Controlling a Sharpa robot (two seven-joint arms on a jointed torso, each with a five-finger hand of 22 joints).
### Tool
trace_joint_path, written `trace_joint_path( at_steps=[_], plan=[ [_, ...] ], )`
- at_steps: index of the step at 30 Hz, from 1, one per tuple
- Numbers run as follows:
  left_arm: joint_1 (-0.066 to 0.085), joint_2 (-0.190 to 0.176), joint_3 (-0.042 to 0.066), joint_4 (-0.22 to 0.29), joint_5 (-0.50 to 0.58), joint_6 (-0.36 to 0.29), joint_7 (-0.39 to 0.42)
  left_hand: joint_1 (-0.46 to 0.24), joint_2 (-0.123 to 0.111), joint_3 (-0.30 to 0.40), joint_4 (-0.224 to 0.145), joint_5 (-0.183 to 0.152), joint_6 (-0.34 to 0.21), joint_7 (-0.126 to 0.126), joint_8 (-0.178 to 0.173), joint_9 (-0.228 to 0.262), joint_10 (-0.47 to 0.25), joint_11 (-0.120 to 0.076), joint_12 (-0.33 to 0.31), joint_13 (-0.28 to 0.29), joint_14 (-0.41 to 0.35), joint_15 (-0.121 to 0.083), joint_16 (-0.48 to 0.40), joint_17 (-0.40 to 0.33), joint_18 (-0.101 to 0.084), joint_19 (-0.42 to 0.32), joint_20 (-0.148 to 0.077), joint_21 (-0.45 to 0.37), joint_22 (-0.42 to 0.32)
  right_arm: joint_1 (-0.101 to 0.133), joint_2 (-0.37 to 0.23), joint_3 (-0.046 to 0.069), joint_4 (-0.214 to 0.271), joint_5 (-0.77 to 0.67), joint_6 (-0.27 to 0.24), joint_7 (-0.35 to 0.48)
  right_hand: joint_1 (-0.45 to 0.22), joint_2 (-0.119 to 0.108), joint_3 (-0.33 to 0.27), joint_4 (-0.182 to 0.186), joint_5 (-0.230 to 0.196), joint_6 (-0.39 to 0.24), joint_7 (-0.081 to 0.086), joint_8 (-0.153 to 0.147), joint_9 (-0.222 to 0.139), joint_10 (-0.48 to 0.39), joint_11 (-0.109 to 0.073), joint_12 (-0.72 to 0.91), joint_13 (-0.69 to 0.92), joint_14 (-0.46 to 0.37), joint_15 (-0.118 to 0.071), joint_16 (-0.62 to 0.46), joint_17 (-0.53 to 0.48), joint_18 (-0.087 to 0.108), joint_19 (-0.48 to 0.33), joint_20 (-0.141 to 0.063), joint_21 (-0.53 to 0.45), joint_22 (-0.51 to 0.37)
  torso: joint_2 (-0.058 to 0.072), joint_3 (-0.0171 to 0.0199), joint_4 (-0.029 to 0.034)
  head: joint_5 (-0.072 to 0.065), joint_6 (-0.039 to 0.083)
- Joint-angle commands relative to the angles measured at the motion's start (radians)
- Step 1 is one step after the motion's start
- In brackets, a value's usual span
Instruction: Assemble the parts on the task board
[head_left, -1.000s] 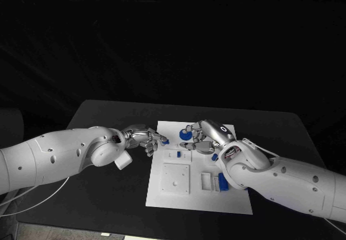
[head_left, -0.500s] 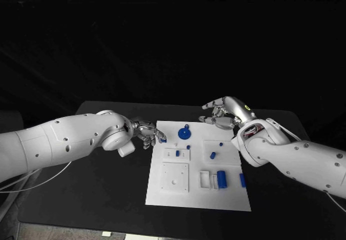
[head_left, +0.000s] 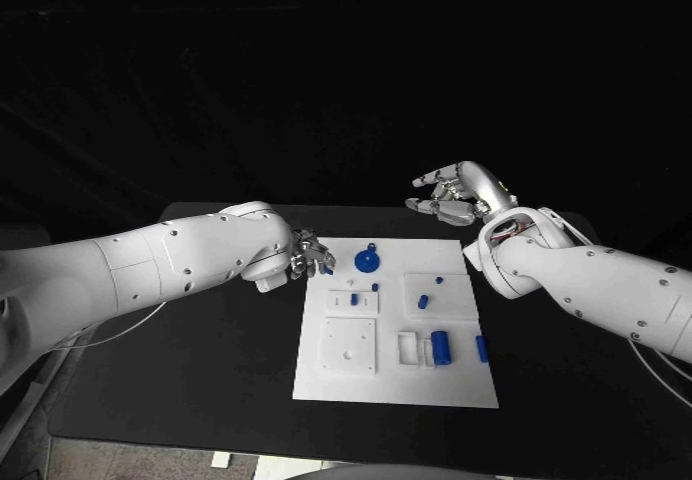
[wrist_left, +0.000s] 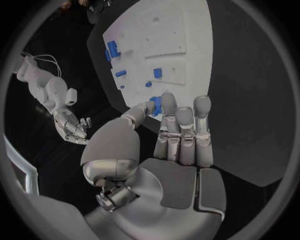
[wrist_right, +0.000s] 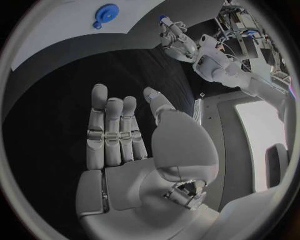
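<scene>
The white task board (head_left: 389, 380) lies in the middle of the table with several blue parts on it. A round blue part (head_left: 368, 263) sits near its far edge, and blue pegs (head_left: 443, 348) stand lower right. My left hand (head_left: 300, 255) hovers at the board's far left corner and pinches a small blue part (wrist_left: 155, 105) between thumb and finger. My right hand (head_left: 462, 196) is raised beyond the board's far right corner, fingers together and half curled, palm bare (wrist_right: 131, 165). The right wrist view shows the round part (wrist_right: 105, 12) and the left hand (wrist_right: 175, 31).
The black table (head_left: 173, 380) has bare room on both sides of the board. White raised blocks (head_left: 351, 346) and slots (head_left: 408, 349) occupy the board's near half. The left wrist view shows the board (wrist_left: 169, 40) and my right hand (wrist_left: 72, 125).
My right hand has lifted off the round blue part and risen back to the far right. The left hand has shifted a little farther along the board's edge, still pinching the small part.
</scene>
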Motion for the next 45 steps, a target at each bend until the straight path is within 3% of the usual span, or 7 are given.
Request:
trace_joint_path(
  at_steps=[1, 7, 8, 9, 12, 27, 45],
  plan=[
    [-0.005, 0.022, 0.0, -0.018, -0.106, -0.011, -0.055, 0.004, -0.003, 0.173, -0.168, 0.001, 0.087, -0.069, -0.007, 0.016, 0.011, -0.007, -0.007, 0.002, 0.008, 0.001, -0.008, 0.002, -0.003, 0.009, -0.001, -0.01, 0.012, 0.002, 0.007, 0.001, -0.016, 0.037, 0.015, 0.034, -0.004, 0.004, 0.0, -0.007, 0.01, 0.008, 0.001, -0.004, -0.002, -0.007, 0.0, 0.004, -0.001, -0.009, 0.001, 0.003, -0.001, 0.006, -0.007, -0.001, 0.002, 0.001, -0.011, 0.0095, 0.0027, -0.001, -0.007],
    [-0.017, 0.056, 0.0, -0.041, -0.133, 0.003, -0.067, 0.002, -0.001, 0.173, -0.168, -0.001, 0.088, -0.069, -0.009, 0.018, 0.014, -0.007, -0.009, 0.006, 0.011, 0.001, -0.009, 0.005, -0.005, 0.025, -0.001, -0.047, 0.056, 0.003, 0.017, 0.001, -0.035, 0.039, 0.022, 0.034, -0.004, 0.004, 0.003, -0.012, 0.028, 0.007, 0.002, -0.004, -0.002, -0.009, 0.0, 0.004, -0.002, -0.01, 0.001, 0.004, -0.002, 0.006, -0.008, -0.001, 0.002, 0.002, -0.016, 0.0176, 0.0031, -0.004, -0.015],
    [-0.019, 0.06, 0.0, -0.043, -0.135, 0.007, -0.068, 0.002, -0.001, 0.173, -0.168, -0.001, 0.088, -0.069, -0.009, 0.018, 0.014, -0.007, -0.009, 0.006, 0.011, 0.001, -0.009, 0.005, -0.005, 0.025, -0.001, -0.047, 0.056, 0.003, 0.018, 0.001, -0.037, 0.039, 0.023, 0.033, -0.004, 0.004, 0.003, -0.012, 0.029, 0.007, 0.002, -0.004, -0.002, -0.009, 0.0, 0.004, -0.002, -0.01, 0.001, 0.004, -0.002, 0.006, -0.008, -0.001, 0.002, 0.003, -0.016, 0.0167, 0.0037, -0.004, -0.015],
    [-0.022, 0.064, 0.0, -0.045, -0.137, 0.011, -0.07, 0.001, -0.001, 0.172, -0.169, -0.002, 0.087, -0.069, -0.008, 0.019, 0.013, -0.007, -0.009, 0.008, 0.01, 0.001, -0.01, 0.005, -0.007, 0.042, 0.0, -0.096, 0.115, 0.003, 0.019, 0.001, -0.039, 0.039, 0.024, 0.032, -0.005, 0.004, 0.004, -0.013, 0.032, 0.007, 0.002, -0.004, -0.002, -0.01, 0.0, 0.004, -0.002, -0.011, 0.001, 0.004, -0.002, 0.006, -0.008, 0.0, 0.002, 0.003, -0.017, 0.0173, 0.004, -0.005, -0.015],
    [-0.033, 0.077, 0.001, -0.051, -0.141, 0.02, -0.074, 0.001, 0.0, 0.172, -0.168, -0.002, 0.085, -0.069, -0.006, 0.019, 0.012, -0.007, -0.009, 0.009, 0.01, 0.001, -0.009, 0.005, -0.008, 0.049, -0.001, -0.111, 0.134, 0.004, 0.021, 0.001, -0.044, 0.04, 0.029, 0.03, -0.005, 0.004, 0.004, -0.013, 0.032, 0.007, 0.002, -0.004, -0.002, -0.01, 0.0, 0.004, -0.002, -0.011, 0.001, 0.004, -0.002, 0.006, -0.008, 0.0, 0.002, 0.003, -0.019, 0.0201, 0.0057, -0.008, -0.019],
    [-0.101, 0.118, 0.001, -0.09, -0.173, 0.006, -0.073, 0.002, 0.001, 0.173, -0.168, -0.002, 0.084, -0.069, -0.002, 0.017, 0.012, -0.007, -0.007, 0.008, 0.011, 0.001, -0.009, 0.002, -0.011, 0.066, -0.001, -0.156, 0.184, 0.006, 0.024, 0.001, -0.045, 0.039, 0.041, 0.025, -0.011, 0.005, 0.01, -0.021, 0.038, 0.006, 0.003, -0.004, -0.002, -0.013, 0.0, 0.005, -0.002, -0.014, 0.002, 0.006, -0.002, 0.006, -0.011, 0.0, 0.001, 0.006, -0.024, 0.0179, 0.008, -0.02, -0.031],
    [-0.14, 0.15, 0.001, -0.135, -0.197, -0.033, -0.06, -0.001, -0.002, 0.175, -0.168, 0.001, 0.083, -0.07, 0.003, 0.016, 0.016, -0.009, -0.006, 0.009, 0.016, -0.001, -0.007, 0.001, -0.013, 0.082, -0.003, -0.181, 0.217, 0.006, 0.023, 0.001, -0.043, 0.039, 0.046, 0.025, -0.015, 0.006, 0.011, -0.024, 0.04, 0.007, 0.002, -0.004, -0.002, -0.013, 0.0, 0.007, -0.002, -0.015, 0.002, 0.008, -0.003, 0.006, -0.011, 0.0, 0.001, 0.008, -0.03, 0.0179, 0.0117, -0.032, -0.038]
  ],
)
